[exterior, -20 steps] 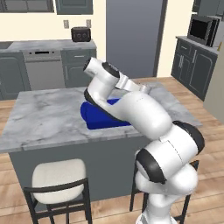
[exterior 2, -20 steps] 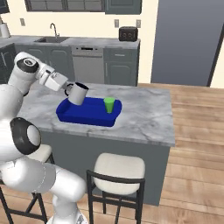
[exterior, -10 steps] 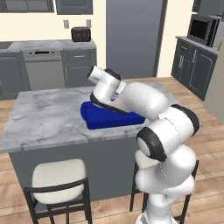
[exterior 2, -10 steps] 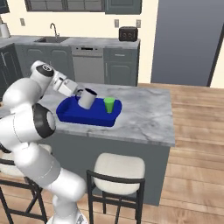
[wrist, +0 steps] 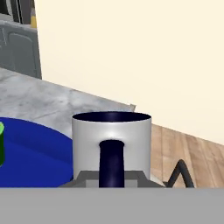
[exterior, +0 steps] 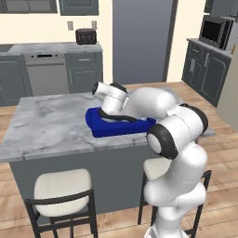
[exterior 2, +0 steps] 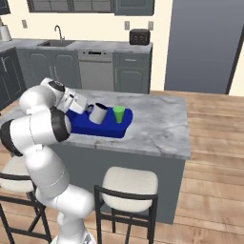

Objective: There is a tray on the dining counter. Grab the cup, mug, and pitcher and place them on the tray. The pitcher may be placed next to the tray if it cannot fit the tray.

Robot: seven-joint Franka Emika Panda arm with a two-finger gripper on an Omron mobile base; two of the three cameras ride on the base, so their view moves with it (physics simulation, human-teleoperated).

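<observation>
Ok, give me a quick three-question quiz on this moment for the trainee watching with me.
1. True or false: the green cup already stands in the blue tray.
2. What does the pincer hold? A) the green cup B) the mug C) a toaster
3. Fill in: the tray lies on the ______ top of the dining counter.

Key
1. True. In the right base view the cup stands upright in the tray.
2. B. The pincer is shut on the mug by its handle side, over the tray and beside the cup.
3. Marble, white with grey veins.
</observation>
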